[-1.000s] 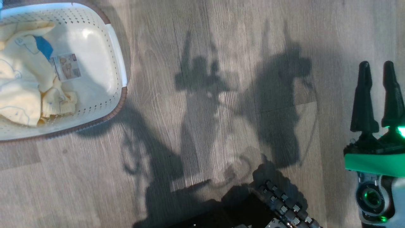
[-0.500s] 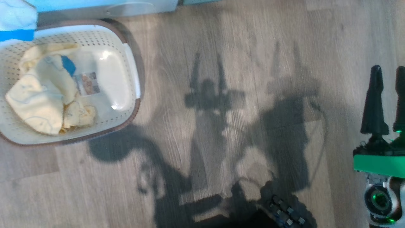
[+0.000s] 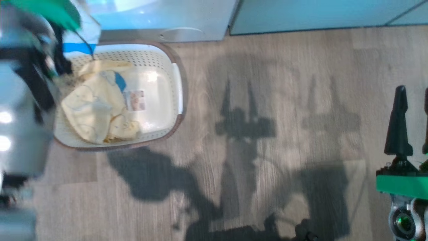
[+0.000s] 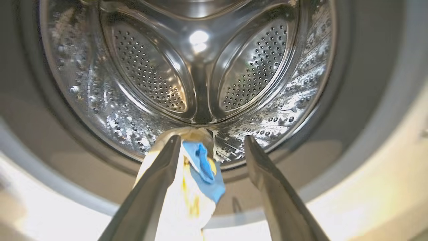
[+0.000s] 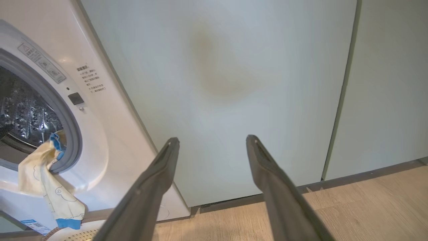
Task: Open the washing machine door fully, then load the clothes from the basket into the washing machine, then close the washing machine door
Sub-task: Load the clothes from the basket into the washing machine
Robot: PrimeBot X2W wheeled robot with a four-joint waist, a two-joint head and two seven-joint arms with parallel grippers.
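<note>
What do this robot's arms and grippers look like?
Each gripper has two long, dark, tapered fingers, seen on the right gripper and left gripper. A bright green band crosses the right gripper's base, beside a grey wrist with a green-lit ring. The left forearm is pale grey, blurred.

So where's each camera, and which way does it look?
Head view: on the head, looking down at floor, basket and clothes; right end effector, blurred left arm.
Left wrist view: on that wrist, facing into the washing machine drum; open left end effector.
Right wrist view: on that wrist, facing a cabinet door; open right end effector.
Both wrist views share the garment hanging from the drum's mouth.
</note>
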